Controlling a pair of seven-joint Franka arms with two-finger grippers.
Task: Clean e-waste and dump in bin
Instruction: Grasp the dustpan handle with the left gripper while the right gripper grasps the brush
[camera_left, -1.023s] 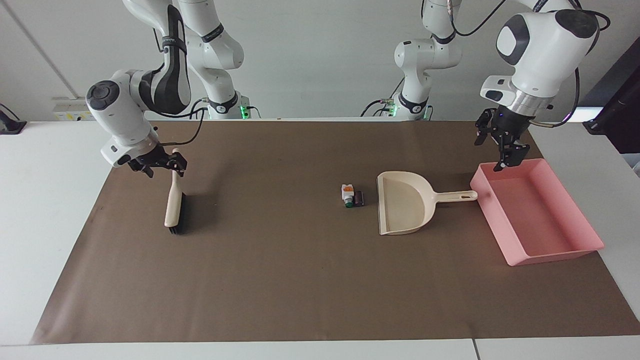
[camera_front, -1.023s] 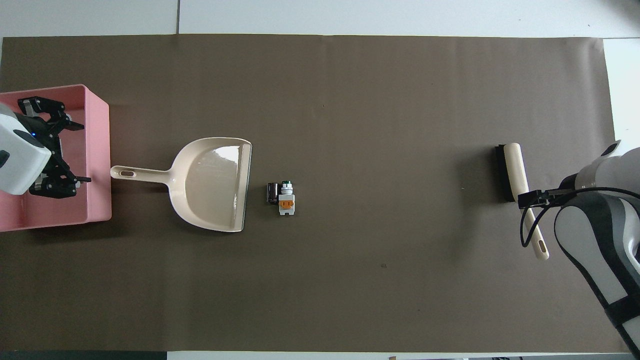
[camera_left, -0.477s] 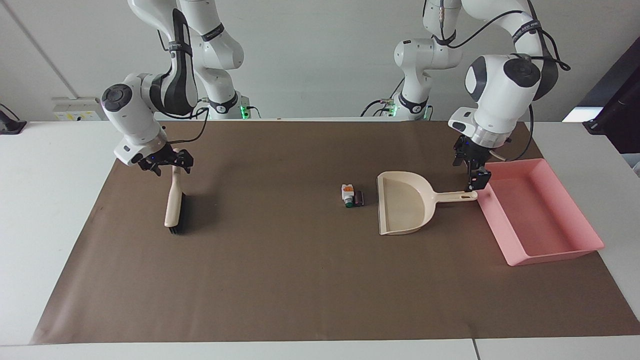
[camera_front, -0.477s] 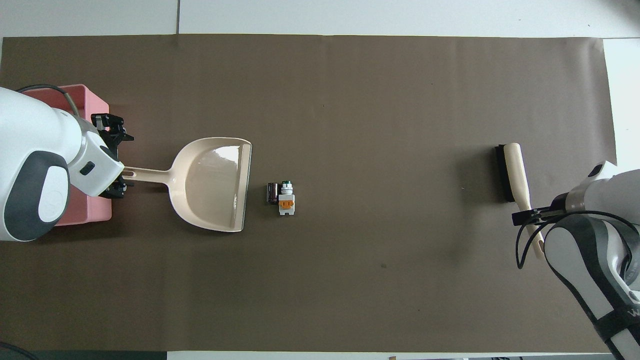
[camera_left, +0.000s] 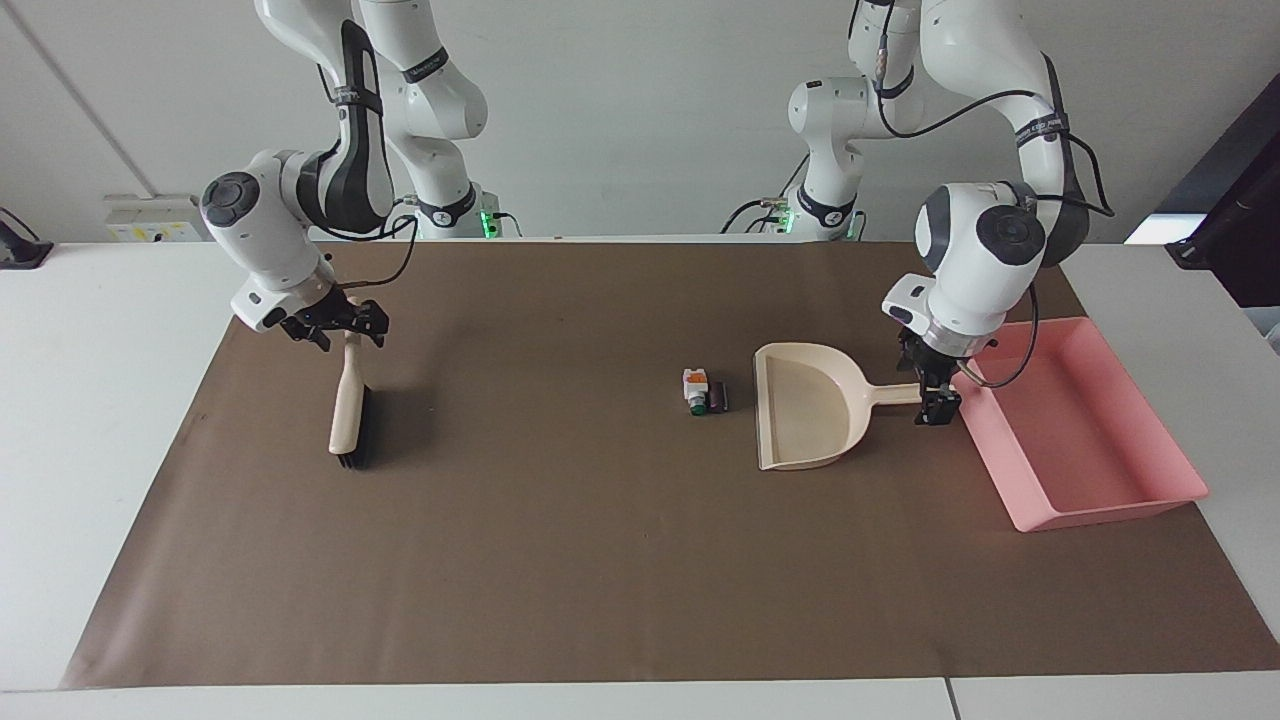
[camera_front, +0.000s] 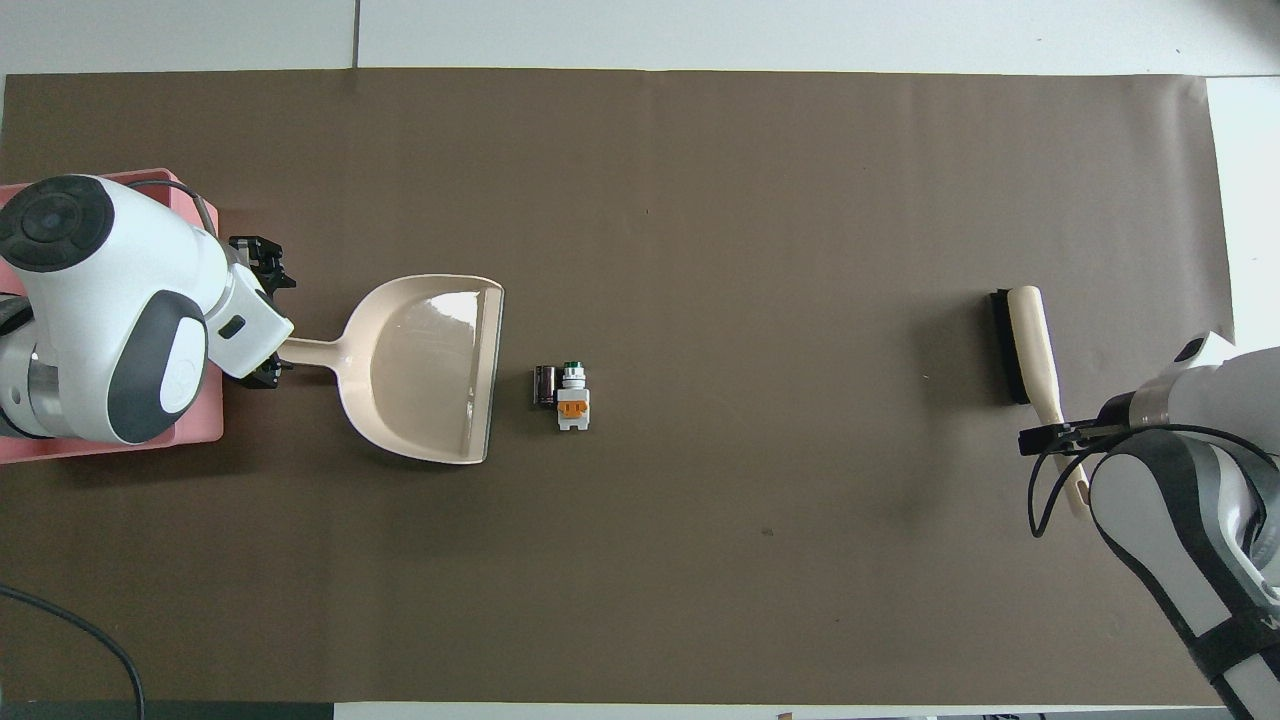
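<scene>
Left gripper (camera_left: 934, 398) fingers wide, astride cream plastic dustpan (camera_left: 806, 405) handle end, nothing gripped. Right gripper (camera_left: 335, 325) fingers straddle cream-handled black-bristle brush (camera_left: 350, 408); grip unclear. Risks:
- end-of-handle grasp: pan may pivot
- brush slipping
- two tiny electronic parts (camera_left: 703, 391), just beside pan mouth, scattering away from shallow pink plastic tray (camera_left: 1076, 425) beside pan handle.

Robotics lab, two white robot arms (camera_left: 300, 190) bolted at the edge of a white table (camera_left: 100, 400), brown paper mat (camera_left: 560, 540) spread as a work surface, plain grey wall (camera_left: 620, 100), wall socket strip (camera_left: 145, 218), loose cables (camera_left: 755, 212) by the bases
</scene>
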